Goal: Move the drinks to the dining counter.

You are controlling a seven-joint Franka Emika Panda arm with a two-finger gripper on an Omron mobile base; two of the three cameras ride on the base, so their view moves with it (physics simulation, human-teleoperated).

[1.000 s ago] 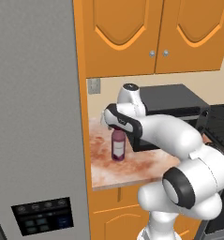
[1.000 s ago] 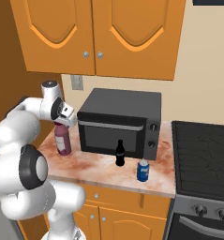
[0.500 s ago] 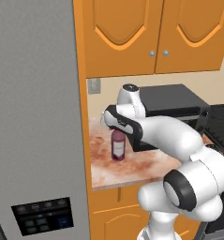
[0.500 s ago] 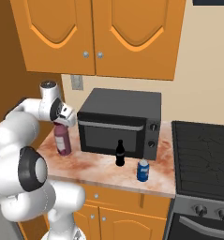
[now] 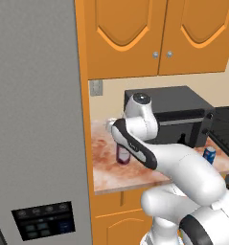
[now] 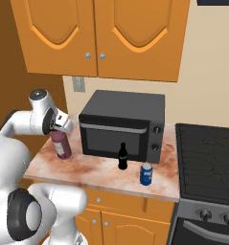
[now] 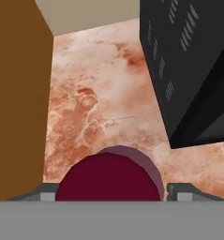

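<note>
A maroon bottle (image 6: 63, 147) stands tilted on the marbled worktop (image 6: 101, 167), left of the microwave. My gripper (image 6: 61, 136) comes down over its top, with a fingertip against each side, shut on it. In the hand view the bottle's dark red top (image 7: 108, 180) sits between the two fingertips (image 7: 181, 190) of the gripper (image 7: 111, 191). From the left base view the bottle (image 5: 123, 155) shows under the gripper (image 5: 120, 143). The blue can (image 6: 146, 173) (image 5: 209, 154) stands near the worktop's front edge. The dining counter is out of view.
A black microwave (image 6: 120, 124) stands right beside the bottle, with a small black bottle (image 6: 122, 156) in front of it. The grey fridge side (image 5: 34, 119) walls off the left. Orange cabinets (image 6: 101, 33) hang above, and a stove (image 6: 207, 158) lies to the right.
The fingers have closed inward onto the maroon bottle. The arm has moved, and the bottle has stayed in about the same place.
</note>
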